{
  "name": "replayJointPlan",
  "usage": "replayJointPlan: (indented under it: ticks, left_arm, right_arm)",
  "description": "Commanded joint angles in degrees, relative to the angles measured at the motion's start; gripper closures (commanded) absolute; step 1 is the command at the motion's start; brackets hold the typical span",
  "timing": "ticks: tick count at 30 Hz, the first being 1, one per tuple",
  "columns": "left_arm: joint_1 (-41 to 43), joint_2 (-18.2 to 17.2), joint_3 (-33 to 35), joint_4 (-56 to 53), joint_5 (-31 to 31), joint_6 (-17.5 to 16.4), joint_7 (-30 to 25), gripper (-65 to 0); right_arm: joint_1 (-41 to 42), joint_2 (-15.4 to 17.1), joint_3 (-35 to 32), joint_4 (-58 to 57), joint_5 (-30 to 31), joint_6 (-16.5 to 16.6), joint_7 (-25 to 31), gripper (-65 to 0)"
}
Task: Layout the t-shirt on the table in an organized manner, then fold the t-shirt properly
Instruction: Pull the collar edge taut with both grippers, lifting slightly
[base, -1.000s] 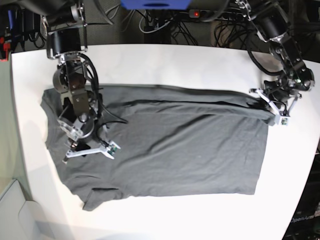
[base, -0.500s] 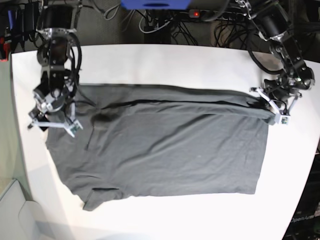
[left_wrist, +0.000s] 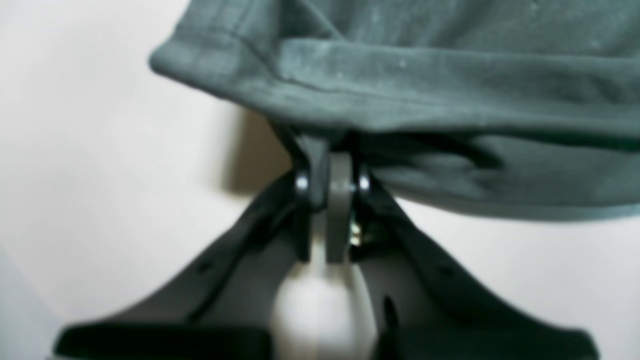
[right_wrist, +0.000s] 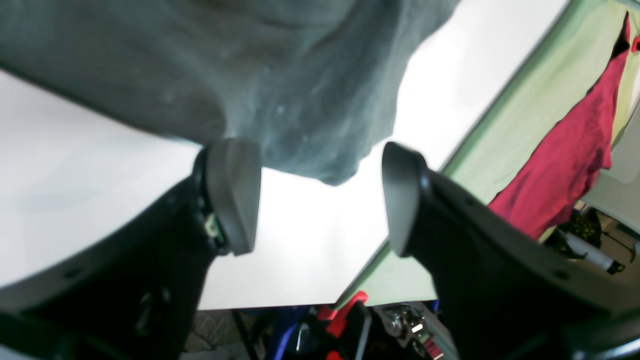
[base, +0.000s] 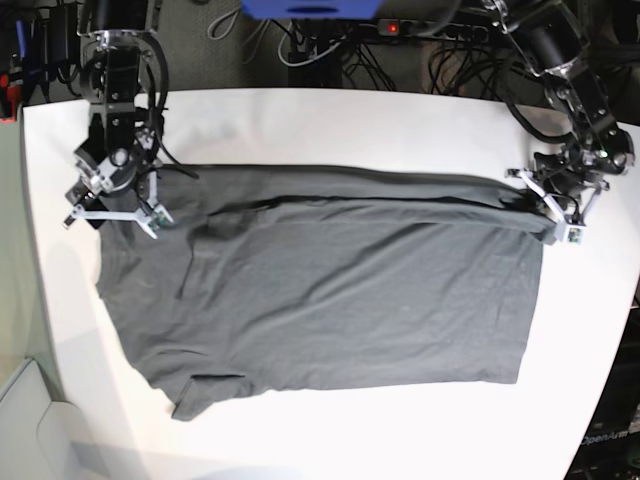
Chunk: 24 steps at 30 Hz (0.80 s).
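Shirt: a dark grey t-shirt (base: 330, 290) is spread mostly flat over the middle of the white worktop (base: 300, 120), with its long axis running from side to side in the base view. A folded band of cloth runs along its far edge, and one short sleeve lies at the near corner on the base view's left.

Left tool: the left tool (left_wrist: 330, 165) is closed tight on a doubled edge of the shirt (left_wrist: 400, 85), its tips pressed together with cloth between them. In the base view it is seen at the shirt's far corner on that view's right (base: 560, 205).

Right tool: the right tool (right_wrist: 320, 195) is spread wide, with a clear gap between its two pads, and nothing is held. A lobe of the shirt (right_wrist: 280, 90) is seen just beyond the gap, over the worktop (right_wrist: 100, 200). In the base view this tool is seen at the shirt's far corner on that view's left (base: 112, 212).

Surroundings: a red cloth (right_wrist: 565, 150) is seen beyond the worktop's edge in the right wrist view.
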Motion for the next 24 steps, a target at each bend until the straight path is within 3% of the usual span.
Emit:
replayJointPlan:
  ticks: [1, 10, 18, 24]
  left_arm:
    - [-0.3, -0.6, -0.1, 0.6, 1.0, 0.3, 0.9, -0.3]
    - [-0.3, -0.6, -0.1, 0.6, 1.0, 0.3, 0.9, -0.3]
    - [-0.3, -1.7, -0.1, 0.3, 0.7, 0.3, 0.9, -0.3]
    - [-0.3, -1.8, -0.1, 0.4, 0.7, 0.3, 0.9, -0.3]
  right_arm:
    - [0.7, -0.1, 0.2, 1.1, -0.5, -0.4, 0.2, -38.8]
    - [0.8, 0.4, 0.2, 0.5, 3.8, -0.4, 0.2, -38.8]
    - [2.3, 1.1, 2.6, -3.5, 3.7, -0.4, 0.3, -38.7]
    - [1.8, 1.1, 6.0, -3.7, 3.7, -0.4, 4.3, -38.8]
